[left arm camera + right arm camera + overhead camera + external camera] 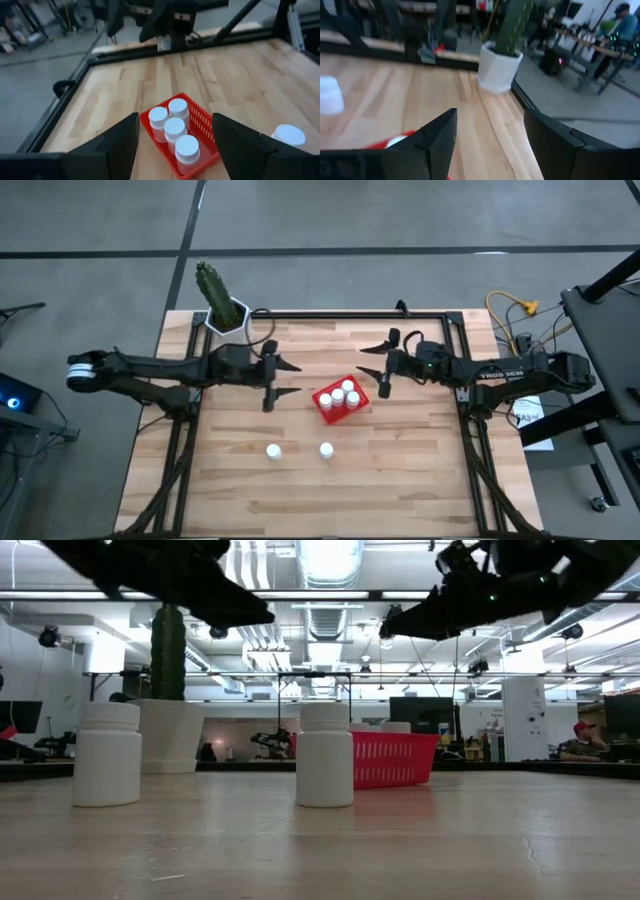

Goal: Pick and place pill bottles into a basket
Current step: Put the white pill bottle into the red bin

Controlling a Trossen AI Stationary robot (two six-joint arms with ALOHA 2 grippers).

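Observation:
The red basket (339, 401) stands on the table's middle, holding several white pill bottles (175, 129). Two more bottles stand upright on the table nearer the front: one (273, 451) to the left, one (326, 449) to the right. They also show in the low view (108, 754) (325, 754). My left gripper (288, 378) is open and empty, left of the basket and above the table. My right gripper (370, 361) is open and empty, right of and behind the basket.
A white hexagonal pot (228, 317) with a green cactus stands at the table's far left corner. A black frame (340, 314) runs along the far and side edges. Bare wood lies along the table's front. A person sits in the room beyond (585, 743).

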